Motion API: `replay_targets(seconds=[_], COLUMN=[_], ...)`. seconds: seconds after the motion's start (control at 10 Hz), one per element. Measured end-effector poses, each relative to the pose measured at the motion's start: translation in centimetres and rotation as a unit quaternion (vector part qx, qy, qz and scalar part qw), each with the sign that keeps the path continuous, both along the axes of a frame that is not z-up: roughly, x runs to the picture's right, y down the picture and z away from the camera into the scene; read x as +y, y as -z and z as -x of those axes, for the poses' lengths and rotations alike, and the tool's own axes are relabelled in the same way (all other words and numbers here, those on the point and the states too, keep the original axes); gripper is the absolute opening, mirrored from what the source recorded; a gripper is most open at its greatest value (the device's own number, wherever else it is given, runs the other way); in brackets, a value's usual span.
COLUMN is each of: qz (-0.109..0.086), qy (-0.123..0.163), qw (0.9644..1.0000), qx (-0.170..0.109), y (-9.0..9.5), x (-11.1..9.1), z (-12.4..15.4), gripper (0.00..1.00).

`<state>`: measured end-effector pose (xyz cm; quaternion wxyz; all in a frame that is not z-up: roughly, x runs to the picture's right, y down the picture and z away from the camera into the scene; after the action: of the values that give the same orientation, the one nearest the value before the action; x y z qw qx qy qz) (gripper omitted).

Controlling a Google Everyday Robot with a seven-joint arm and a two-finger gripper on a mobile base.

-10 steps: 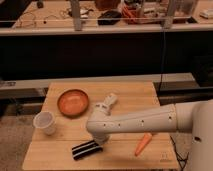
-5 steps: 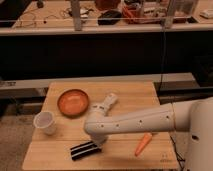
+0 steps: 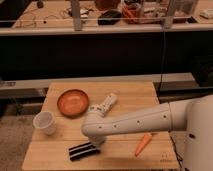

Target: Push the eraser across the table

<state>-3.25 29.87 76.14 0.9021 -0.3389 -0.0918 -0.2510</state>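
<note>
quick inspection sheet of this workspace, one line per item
surface: light wooden slatted table, level
job's things: eraser lying flat near the front edge, left of centre
clutter: orange bowl, white cup, white block, carrot
grippers: gripper shut, low at the eraser's right end; contact cannot be told
cables: dark cable hanging behind the table
surroundings: cluttered workbench behind

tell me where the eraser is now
In the camera view the eraser lies by the front edge of the table, left of centre, between the cup and the carrot, with the hand at its right end.
</note>
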Motion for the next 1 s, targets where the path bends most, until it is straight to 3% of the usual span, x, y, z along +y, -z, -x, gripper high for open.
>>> replay_targets(seconds=[1.0], qz=[0.003], qy=[0.006], qw=[1.0000], qx=[0.000], y=[0.26], x=[0.55], z=[1.07], gripper=[0.01])
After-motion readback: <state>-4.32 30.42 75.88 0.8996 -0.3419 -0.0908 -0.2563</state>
